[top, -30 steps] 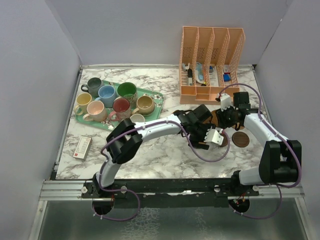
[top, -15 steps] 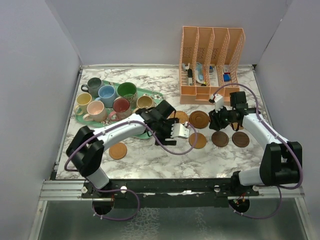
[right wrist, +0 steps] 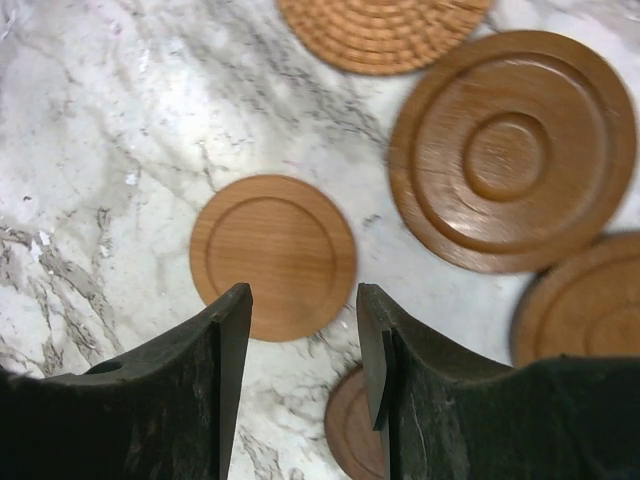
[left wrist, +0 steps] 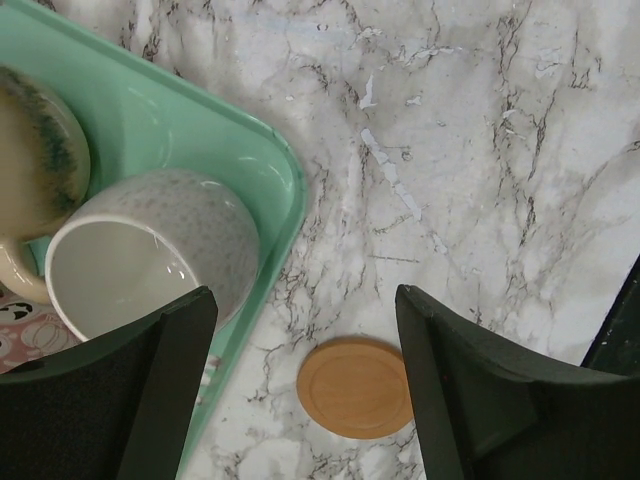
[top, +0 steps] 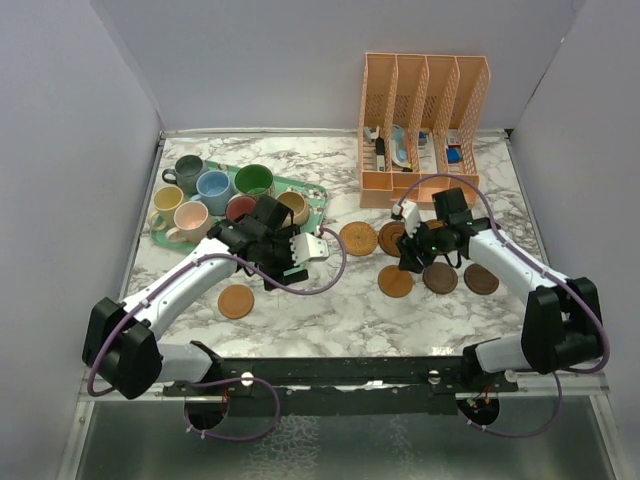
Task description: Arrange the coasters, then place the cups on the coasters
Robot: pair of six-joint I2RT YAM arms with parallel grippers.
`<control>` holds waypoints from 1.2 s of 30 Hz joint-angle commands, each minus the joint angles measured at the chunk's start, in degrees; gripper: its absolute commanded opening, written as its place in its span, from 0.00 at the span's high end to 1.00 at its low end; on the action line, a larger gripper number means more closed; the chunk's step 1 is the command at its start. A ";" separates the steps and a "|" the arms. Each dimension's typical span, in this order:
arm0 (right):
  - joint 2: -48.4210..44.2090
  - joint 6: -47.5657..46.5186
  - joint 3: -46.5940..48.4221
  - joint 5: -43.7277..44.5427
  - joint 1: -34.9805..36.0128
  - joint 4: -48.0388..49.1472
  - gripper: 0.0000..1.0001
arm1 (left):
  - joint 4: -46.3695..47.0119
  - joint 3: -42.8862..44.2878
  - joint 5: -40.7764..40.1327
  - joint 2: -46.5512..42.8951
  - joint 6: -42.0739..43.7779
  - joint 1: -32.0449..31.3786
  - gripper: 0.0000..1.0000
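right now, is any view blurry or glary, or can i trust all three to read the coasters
Top external: even light, sharp, only soft shadows on the table. Left wrist: the pale coaster is crisp, while the near fingers are dark and soft. Right wrist: the big ringed coaster looks slightly smeared and carries a sheen; the plain coaster reads fine.

You are looking at a marble table [top: 340,305] that is carrying a green tray [left wrist: 200,110], a peach organizer [top: 425,120] and several flat-lying coasters [top: 236,300].
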 commanded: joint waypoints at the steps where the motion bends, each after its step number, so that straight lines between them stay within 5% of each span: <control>1: 3.11 -1.95 -0.71 1.24 4.24 -0.54 0.52 | -0.35 0.07 2.01 -1.79 -2.75 3.03 0.24; 13: 8.37 -2.41 -2.17 8.14 11.48 0.67 0.52 | 0.62 -1.04 3.95 -3.11 -3.92 6.36 0.24; 36: 9.35 -3.09 -7.14 23.01 11.82 0.92 0.46 | 1.50 -0.96 4.37 -2.59 -4.19 7.43 0.24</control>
